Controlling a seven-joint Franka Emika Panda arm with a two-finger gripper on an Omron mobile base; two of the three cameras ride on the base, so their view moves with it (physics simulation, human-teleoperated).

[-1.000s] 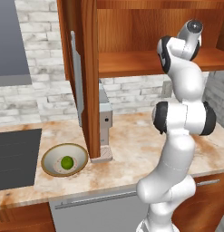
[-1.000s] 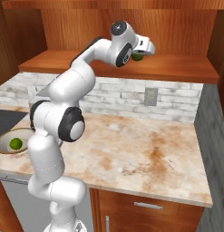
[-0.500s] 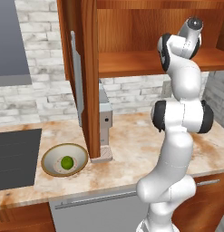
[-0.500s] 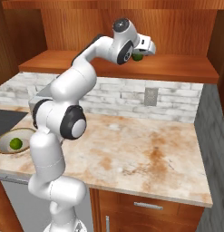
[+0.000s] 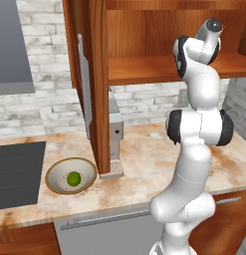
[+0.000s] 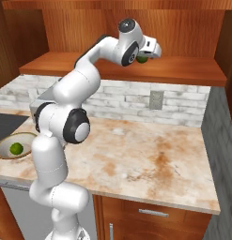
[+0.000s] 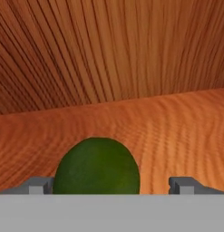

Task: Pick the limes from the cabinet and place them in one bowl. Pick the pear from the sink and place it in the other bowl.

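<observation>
Nearest the base, on the mottled stone counter (image 6: 150, 164), the shallow cream bowl (image 5: 54, 178) with the olive-gold rim sits just left of the foot of the tall wooden cabinet door (image 5: 97, 84), and one lime (image 5: 73, 178) lies inside it; the right base view shows the same bowl (image 6: 2, 145) at the left edge with that lime (image 6: 16, 148) in its middle. Above the counter the white arm climbs and bends forward into the open cabinet (image 6: 192, 33), where its hand reaches over the plank shelf (image 6: 183, 70). In the right base view the gripper (image 6: 144, 57) sits at shelf height with a second lime (image 6: 143, 58) tucked right under the white hand, just above the shelf board. From the hand camera this second lime (image 7: 97, 168) sits low and centre, between the two grey fingertips (image 7: 39, 185), which stand spread wider than the fruit: the left tip is just beside or touching its side, while a clear gap of shelf wood separates its right side from the right tip. Whether the fruit rests on the shelf or is lifted off it cannot be told. Beyond the lime the shelf runs back to the grained wooden rear wall (image 7: 109, 50) of the cabinet.
</observation>
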